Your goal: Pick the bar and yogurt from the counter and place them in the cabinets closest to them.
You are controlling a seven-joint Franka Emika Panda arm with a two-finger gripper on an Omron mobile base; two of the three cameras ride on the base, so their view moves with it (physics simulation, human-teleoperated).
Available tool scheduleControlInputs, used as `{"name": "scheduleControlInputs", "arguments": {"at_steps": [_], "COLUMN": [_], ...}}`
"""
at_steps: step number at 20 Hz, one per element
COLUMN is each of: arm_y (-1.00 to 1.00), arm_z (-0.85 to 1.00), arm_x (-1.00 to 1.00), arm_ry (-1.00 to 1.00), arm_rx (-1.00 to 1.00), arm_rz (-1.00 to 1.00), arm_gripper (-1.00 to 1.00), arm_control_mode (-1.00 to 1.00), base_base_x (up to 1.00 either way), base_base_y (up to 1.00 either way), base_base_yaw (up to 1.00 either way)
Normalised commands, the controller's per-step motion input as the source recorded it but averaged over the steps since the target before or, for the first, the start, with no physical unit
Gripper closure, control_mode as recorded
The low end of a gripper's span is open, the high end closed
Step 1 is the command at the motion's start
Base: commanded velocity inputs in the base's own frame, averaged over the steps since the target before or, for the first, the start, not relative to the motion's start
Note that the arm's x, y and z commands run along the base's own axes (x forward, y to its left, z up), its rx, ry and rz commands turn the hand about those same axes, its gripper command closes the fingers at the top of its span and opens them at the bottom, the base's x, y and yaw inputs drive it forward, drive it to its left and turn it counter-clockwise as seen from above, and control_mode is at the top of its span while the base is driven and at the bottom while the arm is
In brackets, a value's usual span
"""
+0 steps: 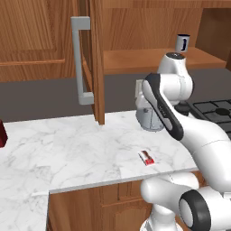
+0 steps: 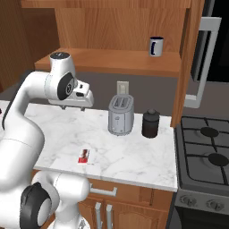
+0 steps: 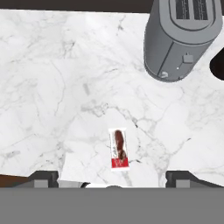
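We see the bar (image 3: pixel 118 149) lying on the worktop (image 3: pixel 52 87) | our pincer (image 3: pixel 111 178) apart, empty above it | cabinets (image 2: pixel 116 60) hold neither item.

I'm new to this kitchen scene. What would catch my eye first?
The white arm reaches over the marble counter, its open pincer high above the small bar lying flat near the front edge. Behind stands a grey toaster, and a mug sits on the open cabinet shelf above.
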Motion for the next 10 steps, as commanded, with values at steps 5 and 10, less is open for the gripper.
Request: {"name": "scheduleControlInputs", "arguments": {"at_steps": [5, 10], "arm_y": [0.00, 0.00], "arm_z": [-0.15, -0.20], "arm_x": [-0.01, 0.00], "arm_ry": [0.00, 0.00], "arm_rx": [0.00, 0.00], "arm_rz": [0.01, 0.01], "arm_gripper": [-1.00, -1.00], "arm_control_mode": [-1.00, -1.00], "base_base_x": [0.00, 0.00], "base_base_y": [0.00, 0.00], "base_base_yaw": [0.00, 0.00]}}
